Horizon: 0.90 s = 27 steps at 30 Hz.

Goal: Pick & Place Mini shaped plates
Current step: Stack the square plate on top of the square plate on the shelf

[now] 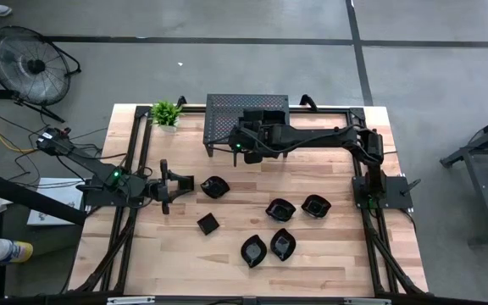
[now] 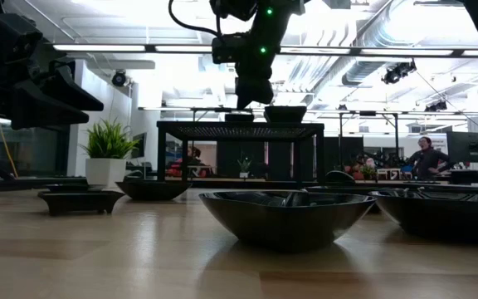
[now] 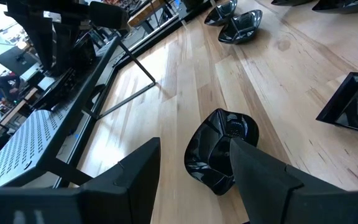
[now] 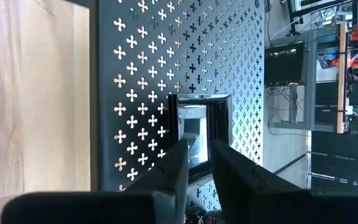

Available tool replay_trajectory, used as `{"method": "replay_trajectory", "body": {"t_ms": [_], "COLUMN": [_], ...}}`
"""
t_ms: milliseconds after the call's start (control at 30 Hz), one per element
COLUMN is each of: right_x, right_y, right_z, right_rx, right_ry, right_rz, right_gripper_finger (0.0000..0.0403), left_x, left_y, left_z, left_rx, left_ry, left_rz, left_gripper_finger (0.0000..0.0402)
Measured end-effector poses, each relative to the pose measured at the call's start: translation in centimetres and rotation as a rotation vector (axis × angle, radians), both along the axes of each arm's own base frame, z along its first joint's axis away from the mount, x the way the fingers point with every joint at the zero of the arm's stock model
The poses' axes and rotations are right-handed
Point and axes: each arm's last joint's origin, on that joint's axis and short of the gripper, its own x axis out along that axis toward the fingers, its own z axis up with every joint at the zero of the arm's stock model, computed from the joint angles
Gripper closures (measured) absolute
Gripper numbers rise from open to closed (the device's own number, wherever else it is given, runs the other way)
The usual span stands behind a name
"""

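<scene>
Wooden table [image 1: 329,246] carries loose mini shaped plates [image 1: 282,244] toward six o'clock. At nine o'clock, the left pincer [image 1: 173,186] hangs partly open beside a roundish plate [image 1: 214,187]. At twelve o'clock, the right pincer [image 4: 196,163] opens narrowly over a square plate [image 4: 199,135] on the perforated stand [image 1: 219,114].

Both arms [image 1: 312,135] were matte black, boxy jointed links. Small green light glowed on each wrist. Gripper fingers [image 3: 263,177] were dark, flat, angular.

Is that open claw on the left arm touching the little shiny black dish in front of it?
Apart. The left wrist view shows the open left end effector fingers flanking the glossy black leaf-shaped dish, wood visible between.
</scene>
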Motion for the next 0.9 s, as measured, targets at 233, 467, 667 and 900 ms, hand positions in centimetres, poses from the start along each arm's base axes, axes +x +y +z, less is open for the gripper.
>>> {"method": "replay_trajectory", "body": {"t_ms": [233, 467, 667, 900], "right_x": [0.0, 0.4, 0.7, 0.8], "right_y": [0.3, 2.8, 6.2, 11.2], "right_z": [0.0, 0.0, -0.1, -0.3], "right_rx": [-0.011, -0.012, 0.072, 0.277], "right_ry": [-0.001, -0.011, -0.060, -0.107], "right_rz": [-0.001, 0.044, 0.111, 0.244], "right_gripper_finger": [0.0310, 0.0300, 0.0302, 0.0301], "left_x": [0.0, 0.0, 0.0, 0.0], "left_y": [0.0, 0.0, 0.0, 0.0], "left_z": [0.0, 0.0, 0.0, 0.0], "left_rx": [0.000, 0.000, 0.000, 0.000], "left_ry": [0.000, 0.000, 0.000, 0.000], "left_rz": [0.000, 0.000, 0.000, 0.000], "left_gripper_finger": [0.0213, 0.0213, 0.0213, 0.0213]}}
